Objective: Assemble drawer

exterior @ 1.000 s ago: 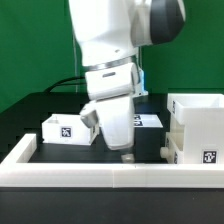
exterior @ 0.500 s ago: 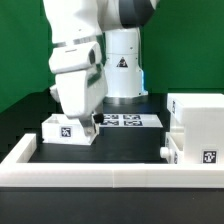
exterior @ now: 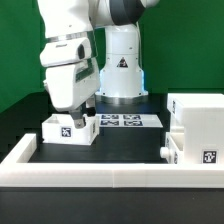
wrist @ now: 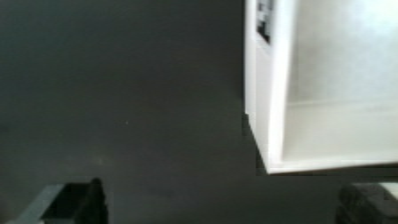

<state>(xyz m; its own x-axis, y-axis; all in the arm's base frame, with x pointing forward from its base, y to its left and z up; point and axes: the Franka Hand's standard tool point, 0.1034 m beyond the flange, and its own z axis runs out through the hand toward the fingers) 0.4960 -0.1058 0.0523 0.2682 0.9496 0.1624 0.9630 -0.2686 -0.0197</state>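
A small white drawer box (exterior: 66, 129) with a marker tag stands on the black table at the exterior view's left. My gripper (exterior: 80, 117) hangs right over its top edge on the exterior view's right side. In the wrist view the box (wrist: 329, 100) shows as a white open-topped part with thin walls, and its corner lies between my fingertips (wrist: 79, 200). The gripper (wrist: 228, 205) is open and holds nothing. A larger white drawer housing (exterior: 196, 128) stands at the exterior view's right.
The marker board (exterior: 127, 121) lies at the back, near the arm's base. A low white rim (exterior: 110, 172) runs along the table's front and sides. A small white knob (exterior: 166, 151) sits against the housing's lower left.
The arm has swung from the middle of the table to the exterior view's left and now hangs over the small drawer box. The parts have not moved.
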